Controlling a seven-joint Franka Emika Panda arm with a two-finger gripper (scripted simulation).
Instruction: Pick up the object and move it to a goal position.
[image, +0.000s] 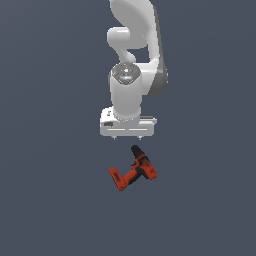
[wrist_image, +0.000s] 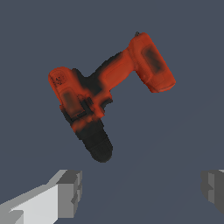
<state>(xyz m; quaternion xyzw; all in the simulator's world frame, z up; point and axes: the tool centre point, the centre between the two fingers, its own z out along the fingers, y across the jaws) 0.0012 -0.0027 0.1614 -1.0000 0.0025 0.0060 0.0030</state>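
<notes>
Drill (image: 133, 170) lies apart from open end effector (image: 128, 137).

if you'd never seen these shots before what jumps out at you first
The red-orange cordless drill lying on its side on the plain dark floor, its black chuck pointing toward the arm. Next, the white Panda arm above it in the exterior view, its gripper open, and nothing between the fingers.

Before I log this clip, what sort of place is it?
Most likely a bare simulated test scene, not a real room: a flat, featureless grey-blue floor, one white arm with open fingers, and a lone red-orange drill lying beneath the gripper. Nothing else shows.
</notes>
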